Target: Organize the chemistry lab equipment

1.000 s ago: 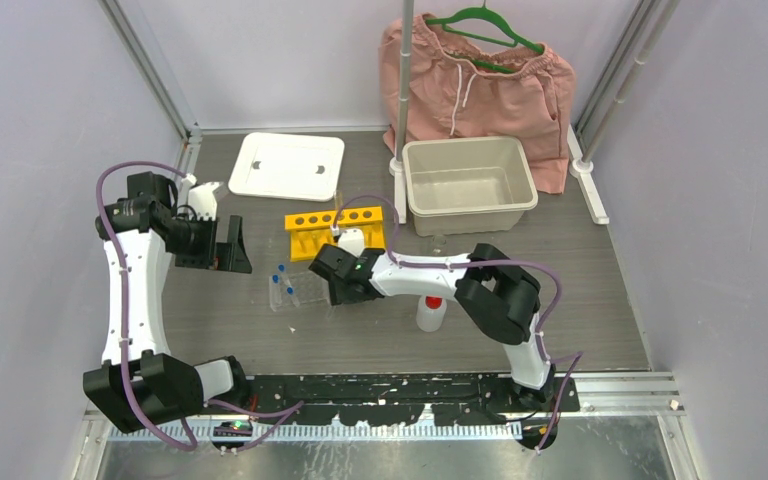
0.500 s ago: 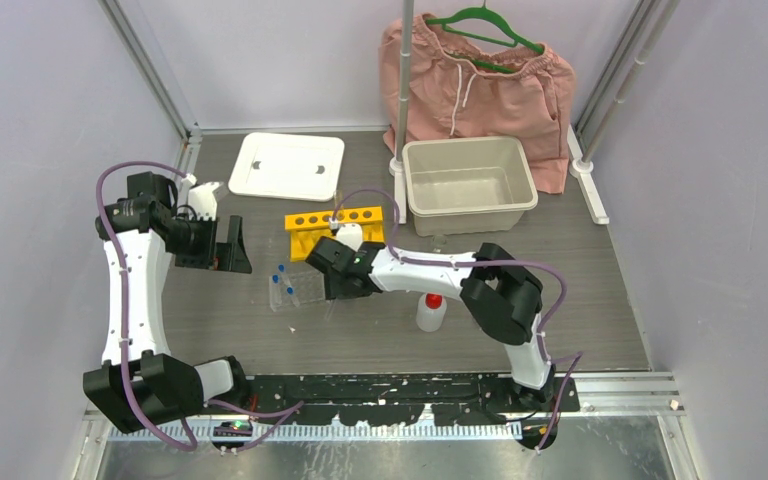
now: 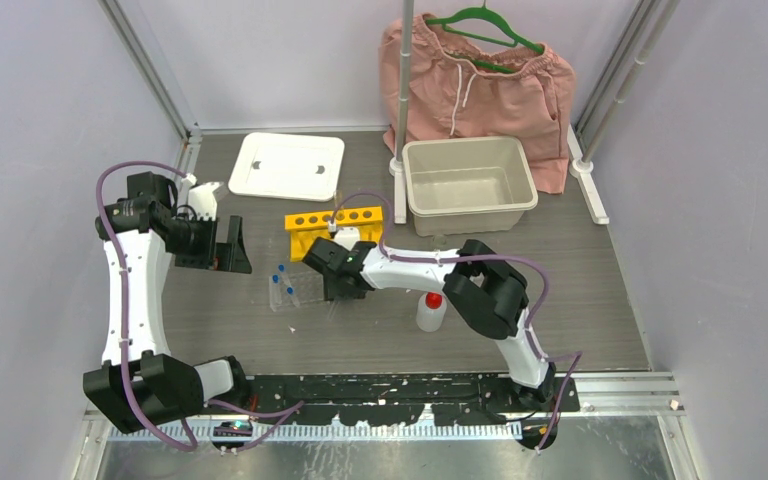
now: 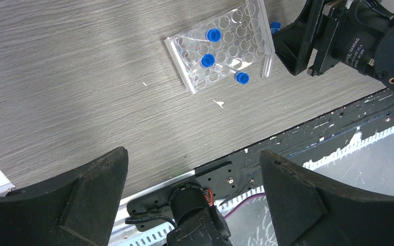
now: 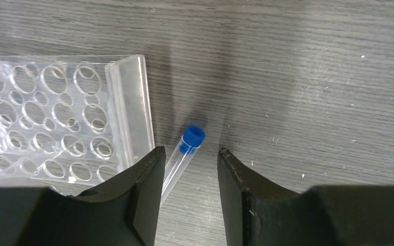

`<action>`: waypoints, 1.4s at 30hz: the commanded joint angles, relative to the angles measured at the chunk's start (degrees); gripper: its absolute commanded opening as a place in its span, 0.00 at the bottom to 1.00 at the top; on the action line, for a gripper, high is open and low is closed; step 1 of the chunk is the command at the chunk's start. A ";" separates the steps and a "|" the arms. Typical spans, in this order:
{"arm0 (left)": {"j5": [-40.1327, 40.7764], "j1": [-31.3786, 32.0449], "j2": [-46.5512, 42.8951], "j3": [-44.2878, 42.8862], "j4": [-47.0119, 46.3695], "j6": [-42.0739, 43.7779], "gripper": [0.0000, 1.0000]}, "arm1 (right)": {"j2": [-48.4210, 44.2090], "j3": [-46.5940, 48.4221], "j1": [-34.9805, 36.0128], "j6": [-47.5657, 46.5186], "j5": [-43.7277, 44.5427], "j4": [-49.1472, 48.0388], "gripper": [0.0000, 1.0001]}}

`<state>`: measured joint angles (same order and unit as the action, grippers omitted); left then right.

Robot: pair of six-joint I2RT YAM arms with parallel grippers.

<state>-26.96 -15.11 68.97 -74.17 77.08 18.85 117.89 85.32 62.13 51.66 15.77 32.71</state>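
Note:
A clear rack point(image 3: 295, 290) sits mid-table with three blue-capped tubes point(image 4: 208, 60) upright in it. It also shows in the left wrist view point(image 4: 220, 48) and the right wrist view point(image 5: 56, 113). One blue-capped tube point(image 5: 184, 151) lies flat on the table just beside the rack's edge. My right gripper point(image 5: 189, 151) is open, low over this tube, one finger on each side, not closed on it; in the top view the right gripper point(image 3: 332, 288) is at the rack's right side. My left gripper point(image 3: 225, 245) is open and empty, raised at the left. A yellow rack point(image 3: 335, 228) stands behind.
A white squeeze bottle with a red nozzle point(image 3: 430, 312) stands on the near side of my right forearm. A beige tub point(image 3: 468, 185) and a white lid point(image 3: 287, 165) are at the back, with pink shorts on a green hanger point(image 3: 480, 80) behind them.
My right gripper has barely moved and is low over the lying tube beside the clear rack. The left arm has not moved.

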 commanded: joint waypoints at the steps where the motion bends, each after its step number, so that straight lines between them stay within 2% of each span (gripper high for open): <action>1: -0.02 -0.22 -1.30 -1.50 0.20 1.17 1.00 | 0.55 2.31 -0.33 1.39 0.87 0.32 0.47; 5: 0.01 -0.29 -1.24 -1.53 0.24 1.15 1.00 | 1.27 2.56 -0.34 1.22 1.92 1.00 0.44; 15: -0.69 -0.24 -0.50 -2.52 0.66 -0.02 1.00 | -0.48 2.92 -1.44 -0.76 4.03 4.64 0.18; 18: -2.32 -0.19 0.09 -3.30 2.23 0.40 1.00 | -3.53 4.15 -3.06 -2.89 4.93 6.42 0.07; 21: -6.24 -0.25 -0.07 -4.04 3.84 1.68 1.00 | -8.26 6.88 -4.11 -5.83 7.39 8.21 0.01; 28: -16.05 -0.19 -2.44 -3.46 1.56 1.40 0.94 | -12.26 20.63 -3.95 -10.35 6.68 10.66 0.01; 37: -25.07 -0.19 -3.09 -3.84 3.57 2.76 0.92 | -10.19 29.90 -1.13 -11.66 1.52 0.00 0.01; 42: -28.87 -0.25 -3.47 -2.65 4.54 3.50 0.90 | -10.07 30.20 1.40 -12.56 0.56 -6.30 0.01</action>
<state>-49.54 -15.11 67.16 -75.96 80.25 20.73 107.68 113.25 61.54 40.66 17.89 33.78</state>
